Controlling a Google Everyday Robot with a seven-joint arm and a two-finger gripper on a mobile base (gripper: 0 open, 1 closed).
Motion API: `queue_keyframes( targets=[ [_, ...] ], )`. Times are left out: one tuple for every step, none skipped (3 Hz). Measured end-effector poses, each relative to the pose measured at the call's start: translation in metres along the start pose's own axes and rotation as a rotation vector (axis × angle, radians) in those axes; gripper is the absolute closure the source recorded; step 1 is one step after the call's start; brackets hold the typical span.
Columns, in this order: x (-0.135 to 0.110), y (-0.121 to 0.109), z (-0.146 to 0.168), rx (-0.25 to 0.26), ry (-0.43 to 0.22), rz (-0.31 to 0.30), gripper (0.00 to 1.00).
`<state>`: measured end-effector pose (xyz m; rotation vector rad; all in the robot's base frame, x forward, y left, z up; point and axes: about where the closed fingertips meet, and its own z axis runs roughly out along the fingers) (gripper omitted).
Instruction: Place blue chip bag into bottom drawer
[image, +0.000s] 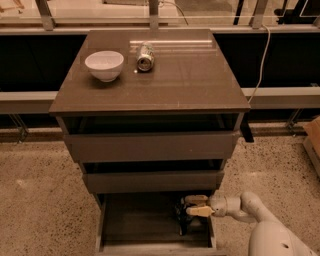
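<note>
One blue chip bag (181, 218) stands on edge inside the open bottom drawer (132, 221), near its right wall. Just beside the bag's top, the gripper (189, 205) reaches in from the right, its two tan fingers (196, 199) spread with a dark gap between them. On the cabinet top (190, 85) above, a white bowl (104, 65) sits beside a silver drink can (145, 56) lying on its side.
</note>
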<state>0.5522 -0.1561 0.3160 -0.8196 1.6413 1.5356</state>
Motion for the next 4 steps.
queue_keyframes(
  targets=[
    [0.000,0.000,0.002,-0.002,0.000,0.001,0.00],
    [0.005,0.019,-0.028,0.048,0.036,-0.053,0.00],
    [0.017,0.048,-0.082,0.117,0.047,-0.096,0.00],
    [0.019,0.052,-0.091,0.131,0.040,-0.098,0.00]
  ],
)
